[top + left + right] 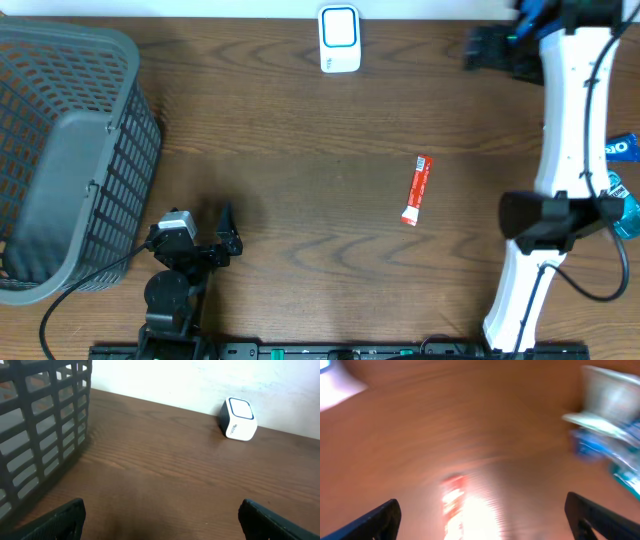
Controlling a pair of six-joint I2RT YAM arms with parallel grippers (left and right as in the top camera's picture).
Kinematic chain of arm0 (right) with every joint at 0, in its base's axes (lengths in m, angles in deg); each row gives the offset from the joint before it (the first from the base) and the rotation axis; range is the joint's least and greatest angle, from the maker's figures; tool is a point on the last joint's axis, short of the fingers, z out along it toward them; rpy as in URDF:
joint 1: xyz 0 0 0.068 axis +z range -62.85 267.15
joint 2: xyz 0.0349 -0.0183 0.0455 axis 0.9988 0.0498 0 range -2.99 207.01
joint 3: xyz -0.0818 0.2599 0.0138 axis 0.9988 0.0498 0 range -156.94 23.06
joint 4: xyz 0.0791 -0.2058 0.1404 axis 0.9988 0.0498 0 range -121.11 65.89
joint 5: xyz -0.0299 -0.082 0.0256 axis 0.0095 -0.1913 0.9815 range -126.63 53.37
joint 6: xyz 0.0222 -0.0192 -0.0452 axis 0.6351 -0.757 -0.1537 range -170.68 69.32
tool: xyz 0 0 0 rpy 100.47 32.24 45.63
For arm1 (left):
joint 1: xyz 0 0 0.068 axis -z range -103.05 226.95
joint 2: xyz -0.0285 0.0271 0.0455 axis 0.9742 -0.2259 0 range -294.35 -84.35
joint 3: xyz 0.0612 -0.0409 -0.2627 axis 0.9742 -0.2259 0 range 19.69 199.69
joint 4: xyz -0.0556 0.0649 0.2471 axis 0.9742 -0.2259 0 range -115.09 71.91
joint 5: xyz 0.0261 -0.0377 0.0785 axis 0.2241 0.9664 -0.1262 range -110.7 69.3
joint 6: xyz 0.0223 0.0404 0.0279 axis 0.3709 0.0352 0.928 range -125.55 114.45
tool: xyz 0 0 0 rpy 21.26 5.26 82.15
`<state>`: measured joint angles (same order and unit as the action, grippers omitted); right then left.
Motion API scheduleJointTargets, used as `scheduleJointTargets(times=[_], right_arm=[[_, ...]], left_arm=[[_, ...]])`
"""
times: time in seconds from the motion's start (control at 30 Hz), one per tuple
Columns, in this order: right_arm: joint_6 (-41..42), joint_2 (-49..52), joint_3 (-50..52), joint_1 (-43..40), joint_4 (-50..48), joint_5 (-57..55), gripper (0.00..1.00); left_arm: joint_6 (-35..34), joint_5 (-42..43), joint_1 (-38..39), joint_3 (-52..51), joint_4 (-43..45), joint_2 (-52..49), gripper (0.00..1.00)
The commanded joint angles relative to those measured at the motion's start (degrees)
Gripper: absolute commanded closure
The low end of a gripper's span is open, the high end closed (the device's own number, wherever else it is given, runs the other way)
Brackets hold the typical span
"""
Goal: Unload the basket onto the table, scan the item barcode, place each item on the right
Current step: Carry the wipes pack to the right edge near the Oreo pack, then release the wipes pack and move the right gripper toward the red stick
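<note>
The item, a slim red and white packet (417, 188), lies flat on the brown table right of centre. In the right wrist view it is a motion-blurred red streak (453, 505) low in the picture, under glare. The white barcode scanner with a blue-rimmed face (339, 38) stands at the table's back edge and also shows in the left wrist view (238, 419). My right gripper (480, 48) hovers at the back right, far from the packet; its jaws stand wide apart and empty (482, 522). My left gripper (228, 235) rests open and empty near the front left (160, 520).
A large grey plastic basket (70, 150) fills the left side, its mesh wall close to the left gripper (40, 430). Blue and white packets (622, 180) lie at the right edge beside the white right arm (565, 130), blurred in the right wrist view (610, 425).
</note>
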<state>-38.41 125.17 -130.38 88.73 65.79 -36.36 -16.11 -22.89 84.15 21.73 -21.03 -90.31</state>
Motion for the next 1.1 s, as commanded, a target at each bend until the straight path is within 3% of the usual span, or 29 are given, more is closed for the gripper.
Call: scheduleJointTargets(times=[0.0, 0.1, 0.23, 0.37, 0.5, 0.93, 1.07], right_arm=[[-5.7, -0.2, 1.8, 6.4, 0.4, 16.2, 0.01], [7.8, -0.2, 4.5, 12.0, 0.4, 7.7, 0.01], [19.8, -0.2, 10.0, 20.4, 0.4, -3.7, 0.01], [26.4, -0.2, 16.6, 28.3, 0.4, -13.6, 0.01], [29.2, -0.2, 24.6, 33.0, 0.5, -13.9, 0.01], [38.6, -2.6, 40.6, 31.1, 0.5, -11.9, 0.01], [41.4, -5.9, 43.0, 27.9, 0.4, -18.2, 0.01]], left_arm=[[-0.3, -0.3, -0.2, -1.8, -0.8, 0.1, 0.02], [-0.3, -0.3, -0.2, -1.8, -0.8, 0.1, 0.02], [-0.3, -0.3, -0.2, -1.8, -0.8, 0.1, 0.02], [-0.3, -0.3, -0.2, -1.8, -0.8, 0.1, 0.02], [-0.3, -0.3, -0.2, -1.8, -0.8, 0.1, 0.02], [-0.3, -0.3, -0.2, -1.8, -0.8, 0.1, 0.02], [-0.3, -0.3, -0.2, -1.8, -0.8, 0.1, 0.02]])
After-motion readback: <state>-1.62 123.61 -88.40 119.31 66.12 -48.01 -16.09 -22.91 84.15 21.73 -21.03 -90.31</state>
